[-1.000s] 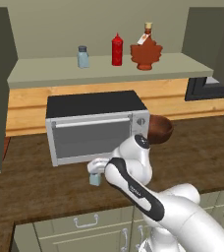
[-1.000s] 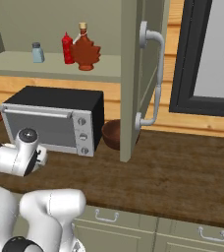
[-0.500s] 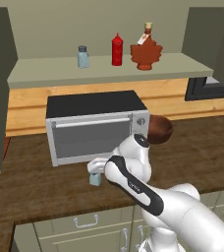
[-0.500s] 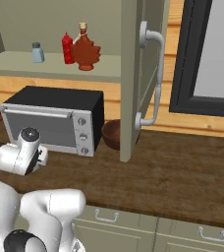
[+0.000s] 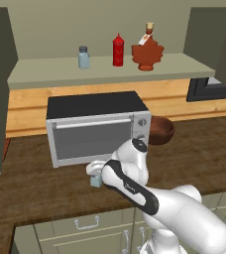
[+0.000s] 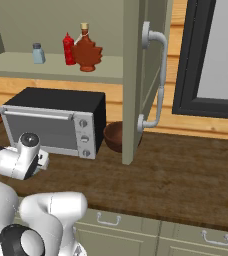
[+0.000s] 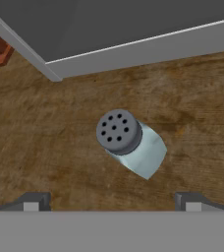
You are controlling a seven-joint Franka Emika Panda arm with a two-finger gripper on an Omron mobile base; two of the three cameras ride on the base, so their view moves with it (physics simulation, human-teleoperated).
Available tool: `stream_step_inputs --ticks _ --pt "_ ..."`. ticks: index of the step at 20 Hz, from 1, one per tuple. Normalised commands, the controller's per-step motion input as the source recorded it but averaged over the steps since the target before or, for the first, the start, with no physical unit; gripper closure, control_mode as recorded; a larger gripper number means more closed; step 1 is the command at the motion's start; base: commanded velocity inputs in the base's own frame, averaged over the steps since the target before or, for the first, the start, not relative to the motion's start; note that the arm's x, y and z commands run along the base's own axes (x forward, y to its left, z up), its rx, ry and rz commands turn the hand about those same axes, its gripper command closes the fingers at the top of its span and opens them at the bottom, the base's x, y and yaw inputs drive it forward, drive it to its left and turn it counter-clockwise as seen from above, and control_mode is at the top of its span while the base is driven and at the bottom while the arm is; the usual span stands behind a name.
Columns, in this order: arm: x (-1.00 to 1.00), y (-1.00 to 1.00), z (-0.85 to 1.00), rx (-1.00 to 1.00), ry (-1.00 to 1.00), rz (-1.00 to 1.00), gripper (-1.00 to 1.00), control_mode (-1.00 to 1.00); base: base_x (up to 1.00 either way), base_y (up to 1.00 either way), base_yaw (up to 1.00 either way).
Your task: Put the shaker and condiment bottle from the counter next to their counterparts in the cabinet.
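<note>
The pale-blue shaker (image 7: 133,145) with its grey perforated cap stands on the dark wood counter (image 7: 45,142), just in front of the toaster oven. My gripper (image 7: 112,203) hangs above it, open, with the fingertips (image 7: 33,203) spread wide to either side and not touching it. The left base view shows the gripper (image 5: 94,176) low over the shaker (image 5: 96,182). On the cabinet shelf (image 5: 50,73) stand the twin shaker (image 5: 84,57), the red squeeze bottle (image 5: 118,50) and the maple-leaf condiment bottle (image 5: 146,53), side by side.
A silver and black toaster oven (image 5: 97,126) sits close behind the shaker. A brown bowl (image 5: 160,130) rests at the oven's right. An open cabinet door (image 6: 141,75) with a curved handle juts out over the counter on the right.
</note>
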Motion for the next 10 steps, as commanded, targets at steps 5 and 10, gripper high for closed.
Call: stream_step_inputs --ticks 5,10 --pt "0.15 0.18 -0.04 0.0 0.0 -0.1 -1.0 -1.0 0.0 0.0 0.0" --pt "0.16 0.02 -0.07 0.02 0.0 -0.05 -1.0 -1.0 0.0 0.0 0.0"
